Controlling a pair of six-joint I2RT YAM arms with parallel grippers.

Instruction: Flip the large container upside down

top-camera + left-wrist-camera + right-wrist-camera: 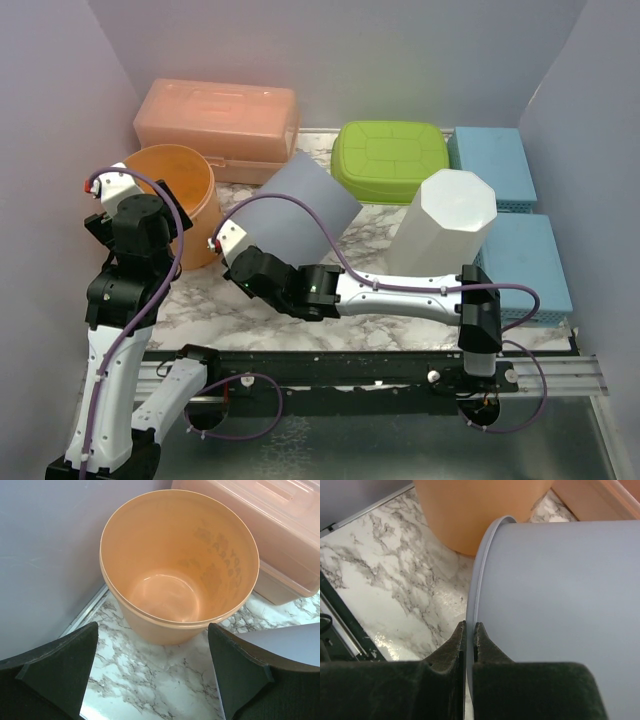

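A: Grey container [300,205], where?
B: Tilted, mid-left of tabletop [380,225], just beside orange tub [175,180]. Its rim's pinched btw right fingers [451,647], which are nearly closed on it.
A: Left fingers [65,655]?
B: Spread wide above the tub, holding nothing, apart from container.

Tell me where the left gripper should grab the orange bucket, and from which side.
Probably the near rim of the orange bucket, from above, one finger inside and one outside. It stands upright, open and empty, its wall thin; the open left gripper hovers on that near side.
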